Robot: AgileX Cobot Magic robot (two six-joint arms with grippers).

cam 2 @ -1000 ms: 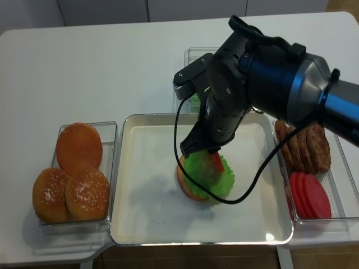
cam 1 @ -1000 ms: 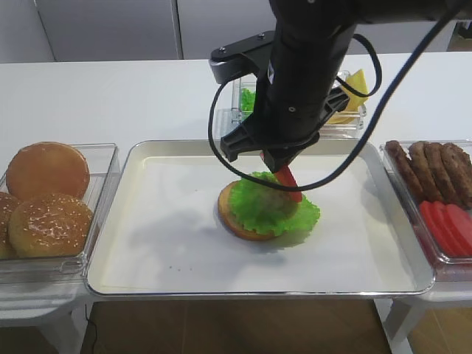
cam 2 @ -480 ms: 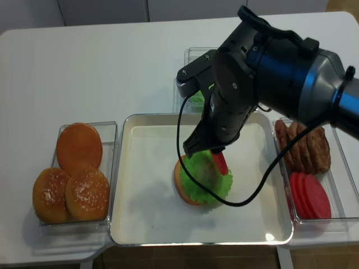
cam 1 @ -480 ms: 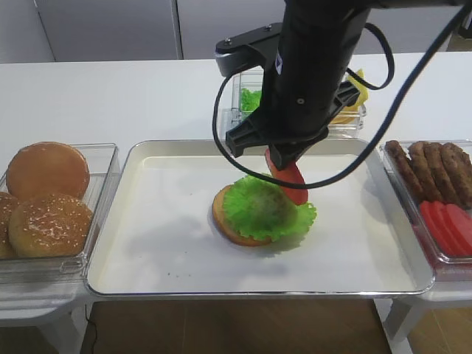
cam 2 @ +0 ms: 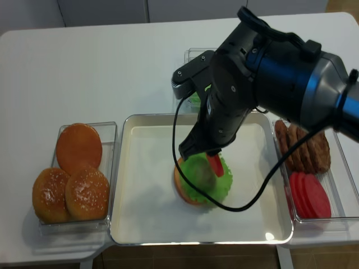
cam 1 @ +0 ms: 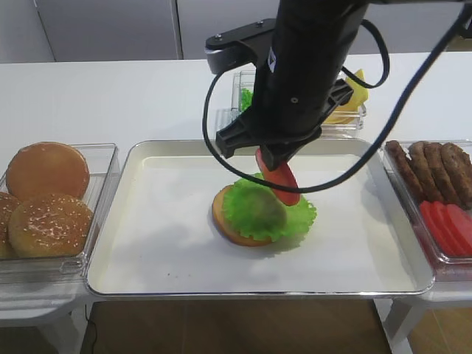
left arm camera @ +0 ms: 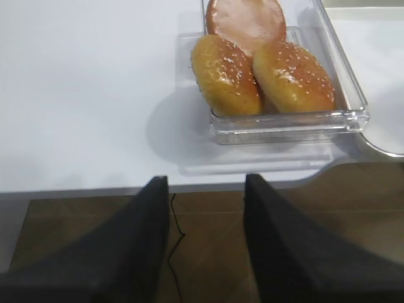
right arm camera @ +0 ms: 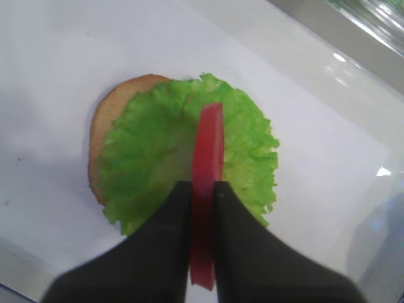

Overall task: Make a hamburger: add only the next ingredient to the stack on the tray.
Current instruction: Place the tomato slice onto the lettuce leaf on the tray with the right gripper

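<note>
My right gripper (cam 1: 270,157) (right arm camera: 202,188) (cam 2: 211,154) is shut on a red tomato slice (cam 1: 279,178) (right arm camera: 207,148) (cam 2: 215,164), which hangs on edge from the fingers. It hovers just over the right part of the stack (cam 1: 253,211) (right arm camera: 154,158) (cam 2: 196,177), a bun bottom covered by a ruffled green lettuce leaf. The stack sits mid-tray on the white liner of the metal tray (cam 1: 158,247) (cam 2: 146,216). My left gripper (left arm camera: 203,189) stands open and holds nothing, off the table's front edge over the floor, near the bun bin.
A clear bin of sesame bun tops (cam 1: 48,199) (left arm camera: 265,69) (cam 2: 76,179) stands left of the tray. Right of it, a bin holds meat patties (cam 1: 435,169) and spare tomato slices (cam 1: 446,225). Bins of lettuce and cheese (cam 1: 352,92) sit behind, partly hidden by the arm.
The right gripper has lifted the tomato slice a little off the lettuce and shifted slightly left, still holding it. The stack has nudged left.
</note>
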